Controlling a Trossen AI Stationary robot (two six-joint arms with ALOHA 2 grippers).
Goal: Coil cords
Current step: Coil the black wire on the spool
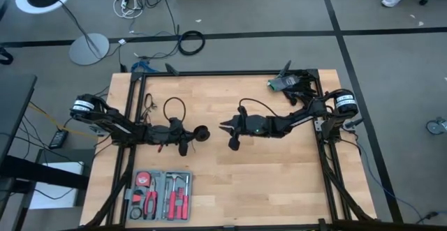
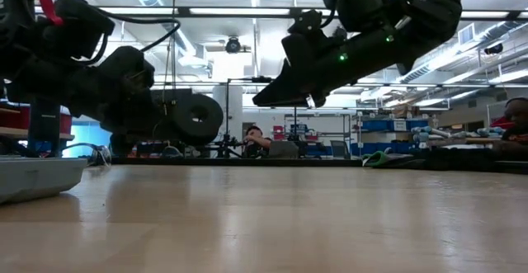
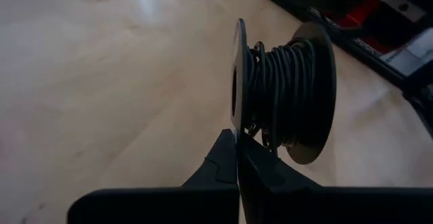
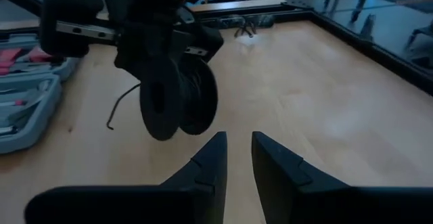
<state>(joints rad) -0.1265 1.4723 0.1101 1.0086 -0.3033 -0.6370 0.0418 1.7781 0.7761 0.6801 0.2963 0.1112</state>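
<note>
The black cord is wound on a small black spool (image 3: 284, 88) with two round flanges; one loose end (image 4: 116, 112) hangs free below it. My left gripper (image 3: 237, 141) is shut on the spool near the table's middle (image 1: 201, 134). My right gripper (image 4: 238, 143) stands open just right of the spool (image 1: 225, 128), its tips pointing at the spool (image 4: 179, 99) with nothing between them. In the low view the spool (image 2: 196, 118) hangs above the tabletop, with the right gripper (image 2: 260, 100) higher beside it. My left gripper pinches the rim of one spool flange (image 3: 238, 124) between its two fingers, at their free ends. The fingers come about level from the table's left side. The spool is lifted clear of the table, its axis roughly level and its other flange (image 3: 314, 82) free.
A grey tool case (image 1: 160, 195) with red-handled tools lies open at the near left. A green object (image 1: 283, 83) sits at the far right corner. Black frame rails (image 1: 223, 73) edge the table. Bare wood lies between the grippers and the near edge. A person (image 2: 257, 138) sits far behind.
</note>
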